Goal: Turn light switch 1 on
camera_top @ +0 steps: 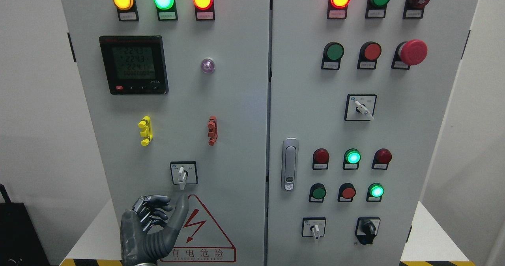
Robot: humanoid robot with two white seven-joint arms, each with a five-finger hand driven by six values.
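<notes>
A white-handled rotary switch [182,174] sits in a black-framed plate low on the left cabinet door [236,112], its handle pointing straight down. My left hand [158,218], dark grey, rises from the bottom edge just below and left of that switch. Its four fingers [152,210] are curled inward and hold nothing. The thumb [179,214] sticks up, its tip a short way under the switch handle and not touching it. The right arm does not show.
Above the switch are yellow [145,130] and red [212,130] clips, a digital meter [134,64] and three lit lamps. The right door [394,132] carries a handle [289,164], push buttons, lamps, further rotary switches and a red emergency button [413,52]. A warning triangle [201,230] lies beside my hand.
</notes>
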